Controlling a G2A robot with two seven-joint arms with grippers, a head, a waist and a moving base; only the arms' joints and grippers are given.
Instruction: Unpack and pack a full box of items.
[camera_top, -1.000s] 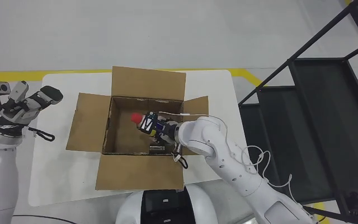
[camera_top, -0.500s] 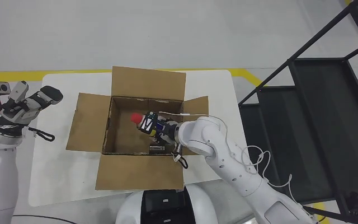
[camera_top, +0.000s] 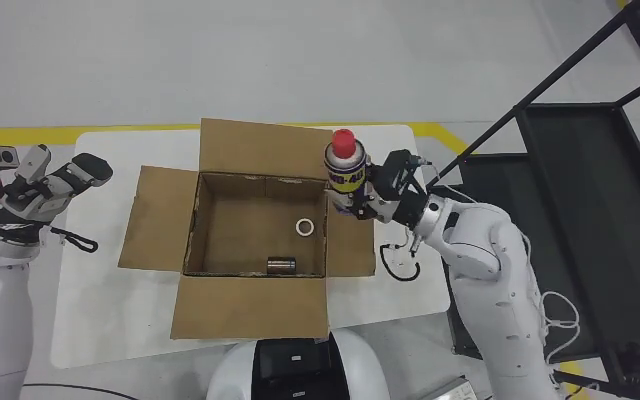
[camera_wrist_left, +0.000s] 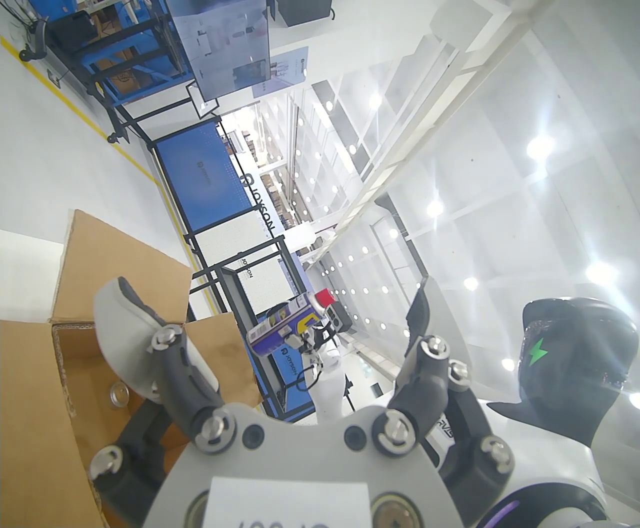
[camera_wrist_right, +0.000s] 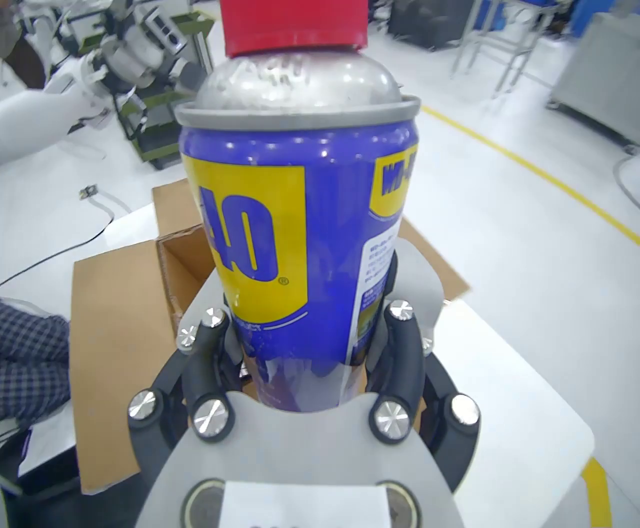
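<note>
White tabletop (camera_top: 390, 150) carried an open cardboard box (camera_top: 160, 230) with all four flaps folded out. We saw the spray can (camera_top: 345, 165), blue and yellow with a red cap, held upright over the box's back right corner. Our right gripper (camera_top: 368, 195) pinched the can low on its body, one finger on each side. Inside the box lay a small white ring (camera_top: 306, 227) near the right wall and a short dark cylinder (camera_top: 281, 265) against the near wall. Our left gripper (camera_top: 60, 172) hung well beyond the box's left flap, fingers spread, holding nothing.
</note>
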